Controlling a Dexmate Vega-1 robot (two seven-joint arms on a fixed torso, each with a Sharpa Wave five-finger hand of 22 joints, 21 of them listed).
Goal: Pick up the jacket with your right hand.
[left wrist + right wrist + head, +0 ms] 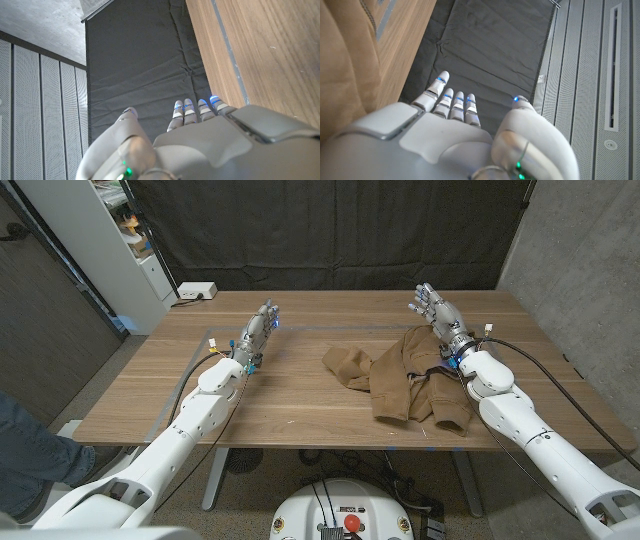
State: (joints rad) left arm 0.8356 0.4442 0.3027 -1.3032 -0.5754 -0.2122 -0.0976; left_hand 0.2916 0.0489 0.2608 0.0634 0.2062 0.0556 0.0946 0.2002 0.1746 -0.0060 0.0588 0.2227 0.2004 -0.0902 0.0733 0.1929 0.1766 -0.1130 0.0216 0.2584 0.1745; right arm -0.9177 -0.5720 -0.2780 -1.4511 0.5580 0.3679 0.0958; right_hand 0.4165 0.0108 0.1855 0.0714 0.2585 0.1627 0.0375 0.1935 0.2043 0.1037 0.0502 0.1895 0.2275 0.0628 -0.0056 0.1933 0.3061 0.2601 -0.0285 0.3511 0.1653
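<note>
One jacket (405, 375) just beside right hand (438, 315), fingers (422, 297) seemingly beyond it

Jacket (412, 376): soft matt tan cloth, creased. Table (300, 395): smooth wood, faint grain, low sheen. Curtain (330, 230) at the far side: dark matt cloth, wrinkled. Right hand (436, 310) and left hand (258, 330): grey metal-look fingers; arm shells glossy white plastic. Right wall (580, 260): rough grey concrete.
</note>
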